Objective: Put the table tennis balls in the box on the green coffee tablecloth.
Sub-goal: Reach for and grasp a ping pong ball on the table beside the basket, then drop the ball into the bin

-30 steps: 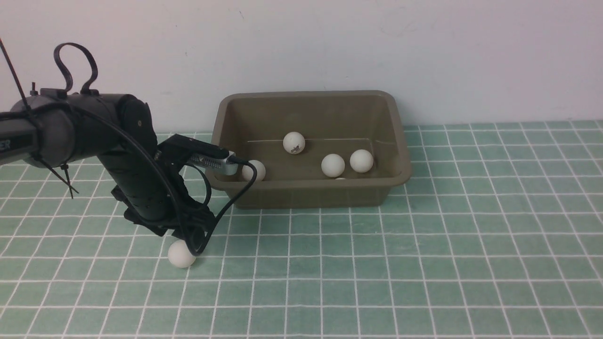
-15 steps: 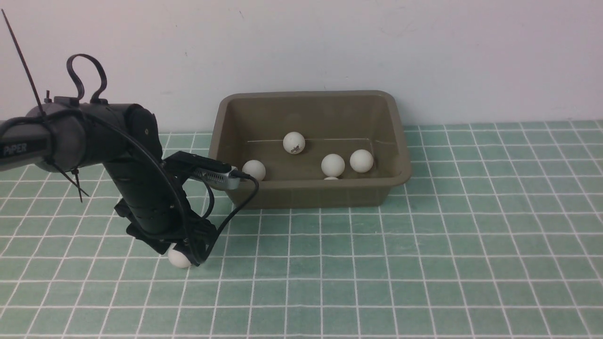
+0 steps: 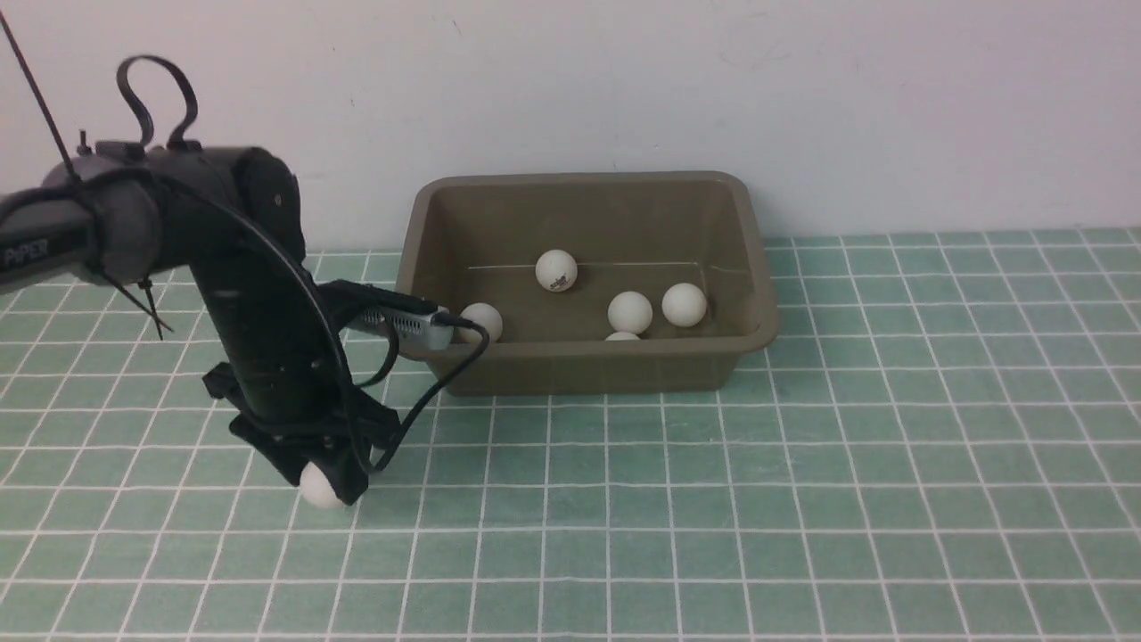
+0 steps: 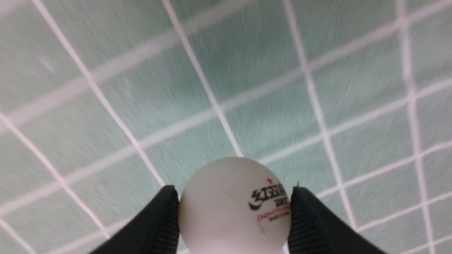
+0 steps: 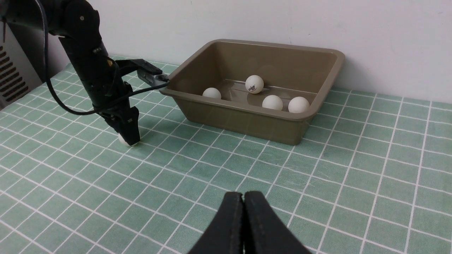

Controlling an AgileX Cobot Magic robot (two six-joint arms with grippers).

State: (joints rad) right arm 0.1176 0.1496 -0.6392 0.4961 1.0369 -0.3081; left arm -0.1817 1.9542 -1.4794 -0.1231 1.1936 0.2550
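Observation:
My left gripper [image 3: 323,481] points down at the green coffee tablecloth [image 3: 802,490], left of and in front of the box [image 3: 579,349]. Its two black fingers press on both sides of a white table tennis ball [image 4: 229,211] with a dark and red printed mark. From the front that ball [image 3: 315,490] sits low at the cloth. Several more table tennis balls lie in the olive-brown box, among them one with a mark [image 3: 556,269] and one by the left wall [image 3: 484,319]. My right gripper [image 5: 243,199] hovers shut and empty over the cloth, out of the front view.
The box [image 5: 243,118] stands against a white wall [image 3: 802,107]. My left arm's wrist camera and cable [image 3: 406,323] hang close to the box's front left corner. A grey vented panel [image 5: 10,81] stands beyond the cloth's left edge.
My left gripper came down over the ball and closed its fingers onto it. Ball and fingers have shifted slightly left. The right gripper has stayed shut.

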